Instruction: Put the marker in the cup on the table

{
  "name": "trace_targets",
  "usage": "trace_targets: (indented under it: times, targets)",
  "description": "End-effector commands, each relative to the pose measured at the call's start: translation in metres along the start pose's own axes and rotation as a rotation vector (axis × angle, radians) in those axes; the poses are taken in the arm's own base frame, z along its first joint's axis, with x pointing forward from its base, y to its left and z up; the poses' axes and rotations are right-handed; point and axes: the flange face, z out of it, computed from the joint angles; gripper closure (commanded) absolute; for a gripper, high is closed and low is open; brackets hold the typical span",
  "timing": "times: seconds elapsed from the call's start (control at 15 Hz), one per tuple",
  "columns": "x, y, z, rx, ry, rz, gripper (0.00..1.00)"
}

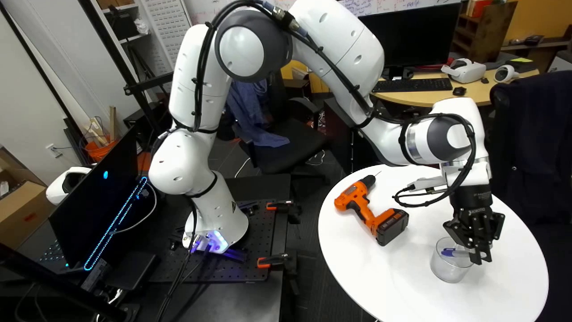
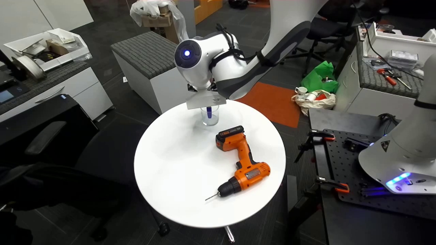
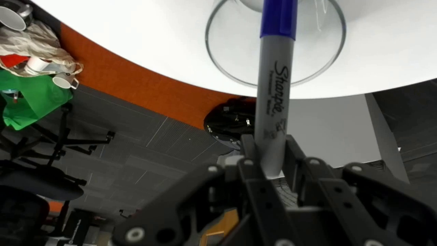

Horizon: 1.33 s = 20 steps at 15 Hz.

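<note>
The marker (image 3: 275,78) is grey with a blue cap and Sharpie lettering. My gripper (image 3: 269,147) is shut on its uncapped end in the wrist view, and the cap points away from the fingers. The clear cup (image 3: 315,51) lies behind the cap there. In an exterior view the marker (image 1: 455,253) lies across the mouth of the cup (image 1: 449,271), beside the fingertips (image 1: 479,256). In an exterior view the blue cap (image 2: 209,112) overlaps the cup (image 2: 210,121); the fingers are hidden. I cannot tell how deep the cap sits. The cup stands on the white round table (image 1: 380,281).
An orange-and-black drill (image 1: 368,214) lies on the table near the cup; it also shows in an exterior view (image 2: 243,156). A black chair (image 2: 112,149) stands beside the table. The robot's dark base bench (image 2: 344,217) is across a gap.
</note>
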Motion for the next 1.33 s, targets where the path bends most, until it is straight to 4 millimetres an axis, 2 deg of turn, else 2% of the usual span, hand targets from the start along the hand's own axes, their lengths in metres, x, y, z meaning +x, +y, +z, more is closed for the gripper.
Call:
trace_targets:
  times: [0.0,0.4,0.8,1.07,1.27]
  targets:
    - [0.008,0.021,-0.021,-0.029,0.071,-0.006,0.94]
    - [0.017,0.044,-0.044,-0.002,0.151,-0.021,0.94]
    - [0.024,0.062,-0.088,0.128,0.241,-0.005,0.94]
    - [0.02,0.058,-0.117,0.225,0.255,-0.036,0.94]
    - [0.003,0.052,-0.136,0.296,0.224,-0.09,0.94]
